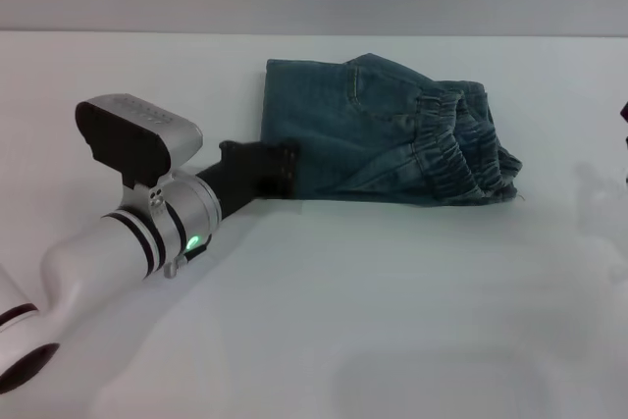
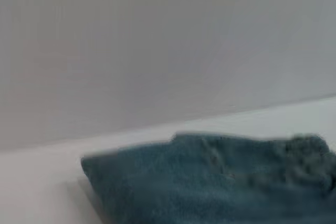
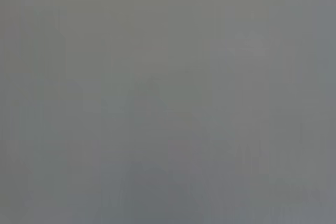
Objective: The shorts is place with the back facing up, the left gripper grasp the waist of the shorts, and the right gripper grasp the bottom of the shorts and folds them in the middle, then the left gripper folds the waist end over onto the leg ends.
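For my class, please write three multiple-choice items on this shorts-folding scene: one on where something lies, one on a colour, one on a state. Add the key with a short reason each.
1. Where is the left gripper?
A. at the left edge of the shorts
B. on the waist
C. far from the shorts

2. What colour is the left arm's glowing ring?
A. blue
B. green
C. red

3. How do the shorts lie?
A. spread flat
B. folded over
C. hanging

Key: 1 A, the claw meets the denim's left edge; 2 B, green glow; 3 B, the waist lies on top at the right.
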Available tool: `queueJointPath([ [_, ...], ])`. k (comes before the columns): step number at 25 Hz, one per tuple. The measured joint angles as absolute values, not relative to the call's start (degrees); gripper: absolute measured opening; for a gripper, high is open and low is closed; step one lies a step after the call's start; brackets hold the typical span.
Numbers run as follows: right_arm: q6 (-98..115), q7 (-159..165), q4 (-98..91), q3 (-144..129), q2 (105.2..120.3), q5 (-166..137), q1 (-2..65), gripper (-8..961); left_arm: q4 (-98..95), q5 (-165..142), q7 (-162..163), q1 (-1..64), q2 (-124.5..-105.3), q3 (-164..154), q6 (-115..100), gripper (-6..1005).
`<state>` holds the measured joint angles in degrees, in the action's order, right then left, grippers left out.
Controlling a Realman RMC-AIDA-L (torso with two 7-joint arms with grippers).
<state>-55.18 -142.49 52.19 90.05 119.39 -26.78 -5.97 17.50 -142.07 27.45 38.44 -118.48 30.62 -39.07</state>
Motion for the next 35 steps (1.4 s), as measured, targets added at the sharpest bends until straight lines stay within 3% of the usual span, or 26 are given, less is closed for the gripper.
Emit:
queueJointPath([
  [3, -55.2, -146.7, 50.9, 90.6, 119.53, -25.6, -5.4, 6, 18.9, -142.1, 23.9, 37.0, -118.37, 33.4, -40.8, 87],
  [5, -55.3, -148.2, 50.4, 90.9, 119.58, -24.3, -5.4, 6, 24.6, -142.0, 11.8, 29.6, -118.11, 43.6, -50.9, 89],
  [9, -57.3, -152.8, 46.3, 91.6, 119.63, -10.2, -5.8, 7, 28.8, -142.0, 2.9, 22.6, -117.98, 49.9, -60.2, 93],
  [15, -61.0, -156.6, 36.6, 95.6, 119.42, -2.5, -4.8, 7, 29.5, -141.8, -1.1, 16.0, -118.01, 53.3, -66.2, 98],
  [21, -64.1, -158.5, 27.9, 96.0, 119.75, 2.1, -2.6, 239, 26.1, -141.7, -1.0, 15.3, -118.25, 53.7, -65.1, 103],
  [25, -70.8, -158.7, 22.3, 96.0, 119.85, 3.7, -1.1, 397, 24.0, -141.7, -0.7, 15.2, -118.42, 53.3, -65.5, 281],
  [33, -78.5, -161.7, 17.9, 94.5, 119.78, 3.4, -0.4, 579, 22.9, -141.5, 0.5, 14.0, -118.69, 53.6, -67.3, 552],
  [35, -78.7, -162.3, 17.5, 93.9, 119.75, 3.3, -0.2, 579, 22.6, -141.5, 0.5, 13.9, -118.68, 53.5, -67.3, 611],
])
